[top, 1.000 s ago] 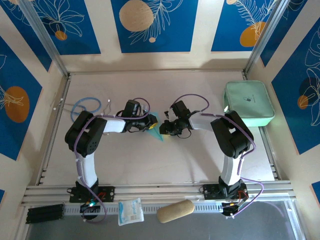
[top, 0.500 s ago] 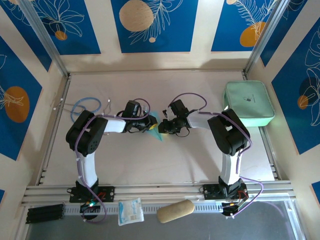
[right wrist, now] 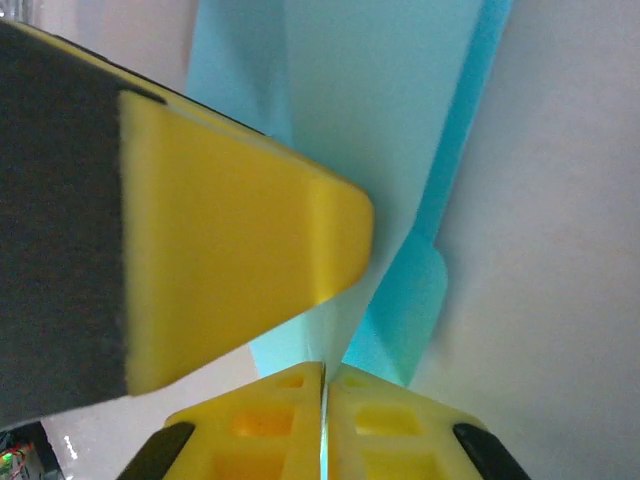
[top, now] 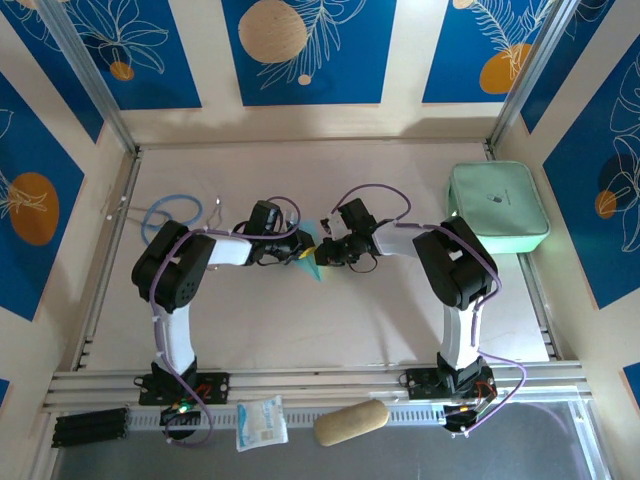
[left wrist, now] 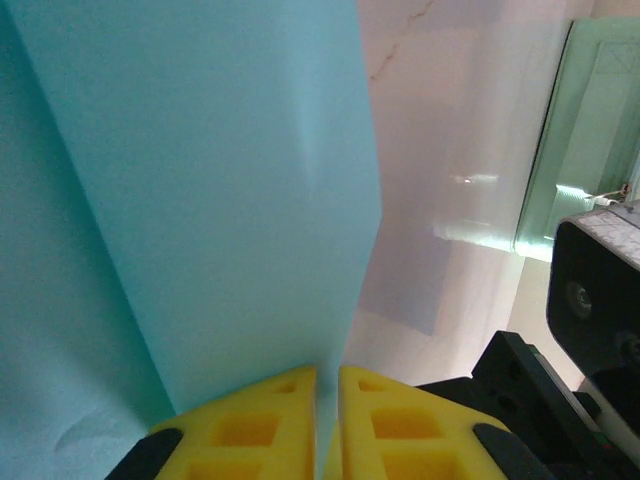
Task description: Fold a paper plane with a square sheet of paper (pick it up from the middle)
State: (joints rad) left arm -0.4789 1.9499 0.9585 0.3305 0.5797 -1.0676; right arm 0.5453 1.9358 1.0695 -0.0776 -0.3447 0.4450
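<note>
Paper form: the plane (top: 316,266) is a narrow light-blue dart with its tip pointing toward the arm bases, no flat square any more.
Paper place: mid-table (top: 300,330), lifted between the two grippers, well apart from the mint case (top: 497,207) at the right edge.
Done: the main folds look made; the wrist views show stacked layers, a long straight folded edge and a faint crease running down the sheet.
Left to do: by my reading, little. Perhaps a last pinch along the crease or spreading the wings, then setting the plane down and letting go. How neat the wings are cannot be told from above, since the arms cover much of it.
Left gripper (top: 303,252): pressed together on the plane. In its own view the two yellow pads (left wrist: 250,430) meet at the bottom with only the thin paper edge in the slit between them, and the paper rises away from them.
Right gripper (top: 326,254): also pinched shut on the plane, from the opposite side. In its view the pads (right wrist: 390,440) close on a folded blue edge, and one yellow finger (right wrist: 240,230) of the left gripper lies just beside it, against the same paper.
Spacing: the two grips sit very near each other, almost fingertip to fingertip.
</note>
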